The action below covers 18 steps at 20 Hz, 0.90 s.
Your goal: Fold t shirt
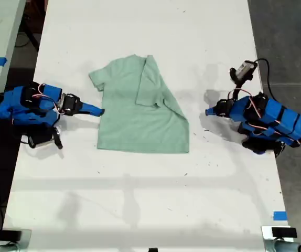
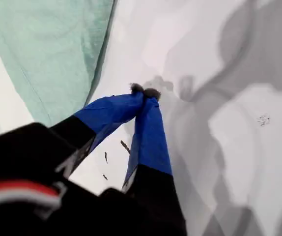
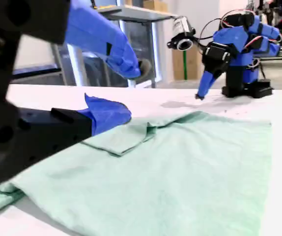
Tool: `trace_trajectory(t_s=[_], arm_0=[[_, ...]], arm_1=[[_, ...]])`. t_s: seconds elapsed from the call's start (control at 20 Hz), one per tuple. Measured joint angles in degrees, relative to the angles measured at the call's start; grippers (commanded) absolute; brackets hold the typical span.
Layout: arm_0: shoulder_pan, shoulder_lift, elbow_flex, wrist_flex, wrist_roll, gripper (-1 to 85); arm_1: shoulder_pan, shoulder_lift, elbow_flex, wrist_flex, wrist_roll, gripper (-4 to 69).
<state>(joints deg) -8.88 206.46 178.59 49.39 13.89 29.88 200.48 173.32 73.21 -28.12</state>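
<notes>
Mint-green cotton, that's the t shirt (image 1: 140,113), lying flat in the middle of the white table (image 1: 140,199) with one sleeve side already flopped over onto the body, so there's a diagonal fold edge running down toward the exterior view's right. The hem edge is pretty straight, and one sleeve still pokes out toward the exterior view's left.

My second gripper (image 1: 99,111) sits at the exterior view's left, jaws parted — its lower tip is right at the shirt's side edge, the upper one lifted above the cloth, nothing held.

My first gripper (image 1: 208,112) is over at the exterior view's right, tips pinched together on nothing, hovering over bare table with a clear strip between it and the shirt.

Loads of open table on the near side and beyond the collar — the arms only crowd the two sides.
</notes>
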Motion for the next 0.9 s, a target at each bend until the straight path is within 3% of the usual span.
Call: trace_trajectory(t_s=[0.05, 0.1, 0.2, 0.3, 0.35, 0.5, 0.9], arm_0=[[-2.3, 0.0, 0.4, -0.2, 1.9, 18.3], [-4.8, 0.0, 1.0, 1.7, 1.9, 23.3], [-12.7, 0.0, 1.9, 10.6, -8.3, 28.6], [-14.9, 0.0, 1.9, 14.7, -16.3, 21.8], [-14.6, 0.0, 1.9, 14.9, -16.9, 0.3], [-14.4, 0.0, 1.9, 14.9, -10.9, -0.1], [-12.5, 0.0, 2.7, 13.7, -11.8, -0.1]], arm_1=[[0.0, 0.0, 0.0, 0.0, 0.0, -0.2], [0.0, 0.0, 0.0, 0.0, 0.0, -0.2], [0.1, 0.0, 0.0, 0.0, 0.0, -0.2], [0.3, 0.0, 0.0, 0.0, 0.0, -0.2], [0.4, 0.0, 0.0, 0.0, 0.0, -0.2], [0.3, 0.0, 0.0, 0.0, 0.0, -0.2], [0.6, 0.1, 0.1, 0.0, 0.0, -0.2]])
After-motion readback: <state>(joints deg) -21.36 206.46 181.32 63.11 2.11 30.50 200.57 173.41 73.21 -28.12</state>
